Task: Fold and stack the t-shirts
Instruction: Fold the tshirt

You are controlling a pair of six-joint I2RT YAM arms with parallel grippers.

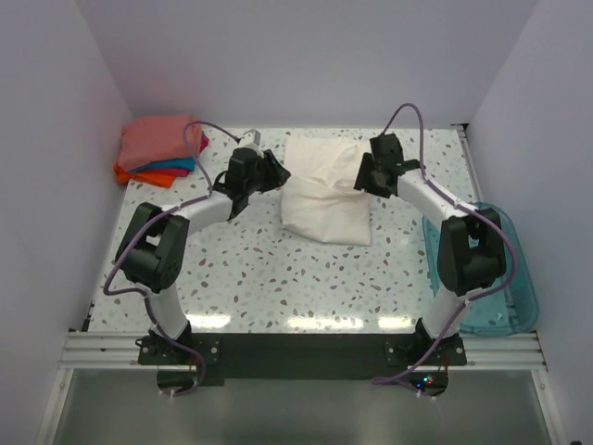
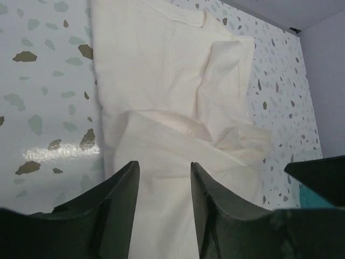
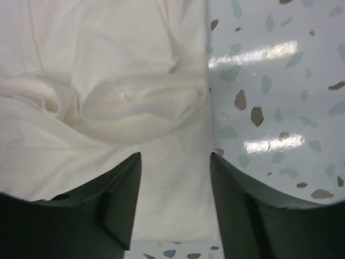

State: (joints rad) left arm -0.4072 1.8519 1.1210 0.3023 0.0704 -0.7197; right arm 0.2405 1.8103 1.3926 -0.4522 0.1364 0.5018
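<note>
A: Grippers?
B: The left gripper (image 1: 274, 172) and right gripper (image 1: 364, 174) are both standing with jaws spread, gripping nothing.
A: Shirts?
B: The white t-shirt (image 1: 324, 197) is lying loosely folded between them. The salmon-pink, teal and orange stack (image 1: 159, 150) is sitting in the table (image 1: 250, 278)'s far-left corner.

The speckled counter (image 1: 250, 269) carried a rumpled, folded white shirt (image 1: 324, 199) near its far middle. A stack (image 1: 157, 153) of folded shirts lay in the far left corner, orange lowest. A teal bin (image 1: 505, 297) sat at the right edge.
</note>
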